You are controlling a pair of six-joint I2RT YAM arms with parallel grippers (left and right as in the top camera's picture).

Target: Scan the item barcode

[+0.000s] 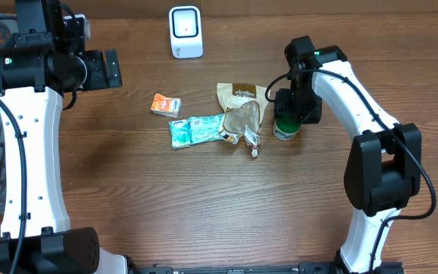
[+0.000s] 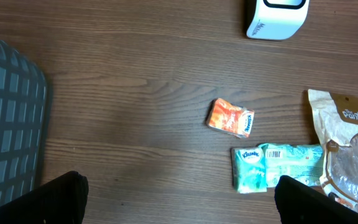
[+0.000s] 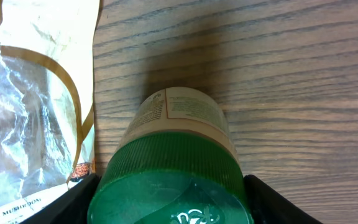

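Standing just beside the brown pouch [image 1: 241, 97], the green-capped bottle [image 3: 178, 118] sits between the right gripper's [image 3: 169, 196] half-spread jaws; whether they pinch it, I cannot tell. Left gripper [image 2: 180, 200] gapes wide, empty.

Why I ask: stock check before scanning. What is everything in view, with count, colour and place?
scanner: one, white, top centre of the overhead view
orange packet: one, orange, mid-table, left of the pouch
tissue pack: one, teal, just below the packet, its end meeting the pouch
pouch: one, tan with a clear window, centre
jar: one, green lid, pale label, upright to the right of the pouch
basket: one, grey grid, left edge
table: one, brown wood
left arm: one, white and black, left side; jaws wide open over bare wood
right arm: one, white and black, right side; jaws either side of the jar lid, grip unclear
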